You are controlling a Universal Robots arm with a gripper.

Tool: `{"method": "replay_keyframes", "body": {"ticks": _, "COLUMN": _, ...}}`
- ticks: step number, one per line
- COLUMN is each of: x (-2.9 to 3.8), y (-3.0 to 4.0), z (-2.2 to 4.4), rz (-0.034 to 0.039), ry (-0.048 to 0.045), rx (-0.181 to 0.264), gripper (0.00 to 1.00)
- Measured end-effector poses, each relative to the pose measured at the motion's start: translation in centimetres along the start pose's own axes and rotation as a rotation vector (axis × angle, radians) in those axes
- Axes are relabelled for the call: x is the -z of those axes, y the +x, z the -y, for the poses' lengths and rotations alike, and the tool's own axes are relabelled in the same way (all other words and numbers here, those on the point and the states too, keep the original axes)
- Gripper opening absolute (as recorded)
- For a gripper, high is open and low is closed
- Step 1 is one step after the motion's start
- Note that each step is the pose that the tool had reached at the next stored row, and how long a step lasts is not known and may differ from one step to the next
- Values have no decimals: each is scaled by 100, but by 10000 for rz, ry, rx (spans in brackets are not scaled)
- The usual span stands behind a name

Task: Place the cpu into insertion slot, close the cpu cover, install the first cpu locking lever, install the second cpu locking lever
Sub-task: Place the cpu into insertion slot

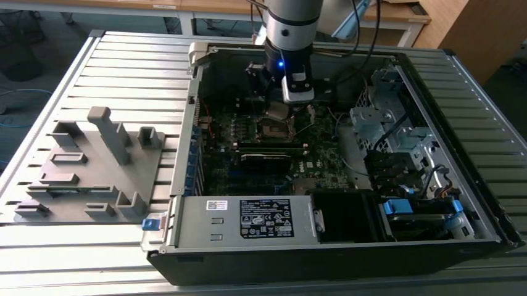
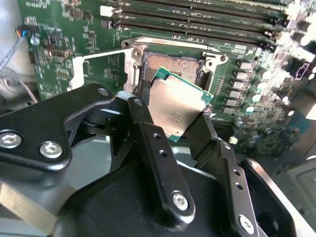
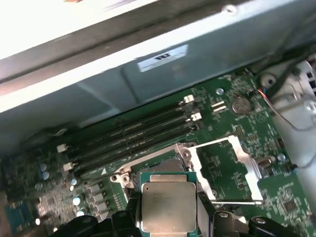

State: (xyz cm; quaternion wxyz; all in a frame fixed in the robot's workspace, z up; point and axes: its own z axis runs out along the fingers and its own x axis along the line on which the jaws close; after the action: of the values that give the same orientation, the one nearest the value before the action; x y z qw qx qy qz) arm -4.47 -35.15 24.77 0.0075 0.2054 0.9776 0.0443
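My gripper hangs inside the open computer case, shut on the cpu. In both wrist views the two black fingers clamp opposite edges of the cpu, a flat square chip with a silvery top and green rim. It hangs tilted just above the insertion slot, apart from it. The insertion slot lies open, its contact field partly hidden behind the cpu. Beside it the cpu cover, a thin silvery frame, is swung back over the green board. The cpu cover also appears past the gripper in the second wrist view.
Long black memory slots run next to the socket. The case walls surround the board. A power supply box sits at the front, and a drive bay with blue tabs is at the exterior view's right. A grey fixture plate lies outside, to the left.
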Motion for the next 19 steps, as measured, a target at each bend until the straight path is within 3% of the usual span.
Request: {"method": "replay_keyframes", "body": {"ticks": 19, "x": -23, "y": 0, "z": 2, "rz": 310, "ry": -12, "rx": -3447, "gripper": 54}}
